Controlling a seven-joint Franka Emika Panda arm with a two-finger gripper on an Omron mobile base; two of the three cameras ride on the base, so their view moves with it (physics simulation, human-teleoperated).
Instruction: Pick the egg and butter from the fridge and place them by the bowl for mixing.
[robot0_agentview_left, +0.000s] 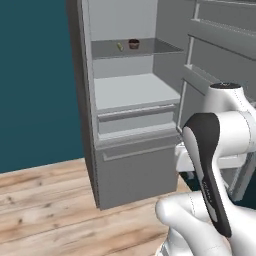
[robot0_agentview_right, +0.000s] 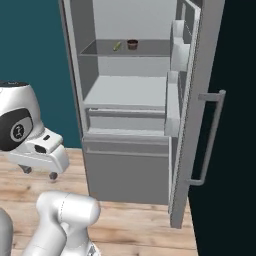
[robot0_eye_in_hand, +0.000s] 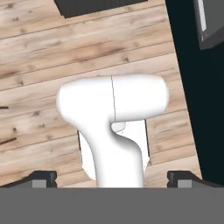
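- While the fridge (robot0_agentview_right: 130, 165) stands with its door swung wide, the job looks like it is only at the start: nothing has been picked up yet, and the first step is to reach in for the food.
- Its inside is pale grey, with flat shelves and a drawer low down, and its door (robot0_agentview_right: 197, 100) hangs open on the right side in the right base view.
- Under it all is a wooden floor (robot0_agentview_left: 45, 200) of light planks.
- Next in size is the white arm (robot0_agentview_left: 215, 150), which is folded up near the base, low and well away from the top shelf (robot0_agentview_right: 150, 48).
- From the hand view, the hand seems to point down at the floor, not at the fridge.
- At the bottom of that view the pincer (robot0_eye_in_hand: 112, 179) is released, with its two dark tips set far apart and nothing between them.
- On the top shelf sits a small brown cup thing (robot0_agentview_right: 132, 44) with a dark red top.
- Just beside it, on the left, lies the butter (robot0_agentview_right: 116, 46), a thin yellow-green stick.
- I cannot spot the egg on any shelf.
- I think the next move needs the arm to lift up high, turn the hand toward the top shelf, and reach far in to close on the butter without knocking the cup thing.
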